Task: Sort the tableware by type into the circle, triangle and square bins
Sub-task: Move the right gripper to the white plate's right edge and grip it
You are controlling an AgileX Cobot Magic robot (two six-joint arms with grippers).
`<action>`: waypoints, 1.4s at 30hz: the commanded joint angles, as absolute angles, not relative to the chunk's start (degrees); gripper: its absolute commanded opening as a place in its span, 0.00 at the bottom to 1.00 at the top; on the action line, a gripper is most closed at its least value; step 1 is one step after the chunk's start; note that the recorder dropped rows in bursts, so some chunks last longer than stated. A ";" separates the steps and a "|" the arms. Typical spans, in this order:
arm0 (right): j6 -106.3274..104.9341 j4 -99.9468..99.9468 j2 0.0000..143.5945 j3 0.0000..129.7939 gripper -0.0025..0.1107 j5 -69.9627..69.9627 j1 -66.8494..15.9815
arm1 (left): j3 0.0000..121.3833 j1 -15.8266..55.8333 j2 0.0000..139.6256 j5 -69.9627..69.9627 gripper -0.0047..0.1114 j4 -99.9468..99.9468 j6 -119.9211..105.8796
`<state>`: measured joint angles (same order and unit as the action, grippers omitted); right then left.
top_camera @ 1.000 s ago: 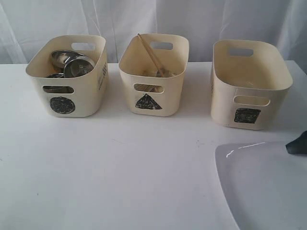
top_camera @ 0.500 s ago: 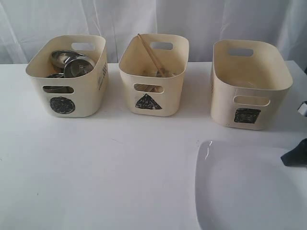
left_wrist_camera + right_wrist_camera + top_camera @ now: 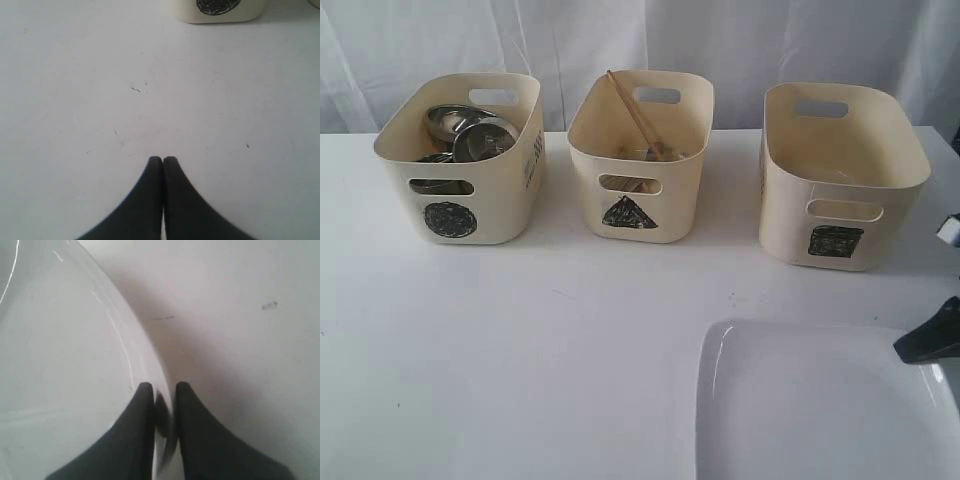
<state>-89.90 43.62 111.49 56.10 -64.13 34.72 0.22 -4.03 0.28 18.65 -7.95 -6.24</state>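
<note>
From 4 o'clock the right jaws pinch the rim of the large white plate (image 3: 810, 410) at 5 o'clock; open counter (image 3: 520, 350) spreads toward 9, and the square bin (image 3: 840, 175) stands at 2. The left jaws are clenched, empty.

white table (image 3: 520, 350), pale draped curtain (image 3: 720, 40) behind it

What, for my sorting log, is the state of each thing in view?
Circle bin: upright, holds steel ware.
Triangle bin: upright, chopsticks leaning inside.
Square bin: upright, nothing seen inside.
Plate: not binned, rim between the right gripper's fingers.
Right gripper: closed on the plate's rim.
Left gripper: shut, holding nothing.
</note>
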 commanded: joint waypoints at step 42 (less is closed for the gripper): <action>-86.78 34.93 111.05 59.22 0.02 -61.46 25.72 | 0.00 -3.95 0.00 20.21 0.04 -8.23 -6.37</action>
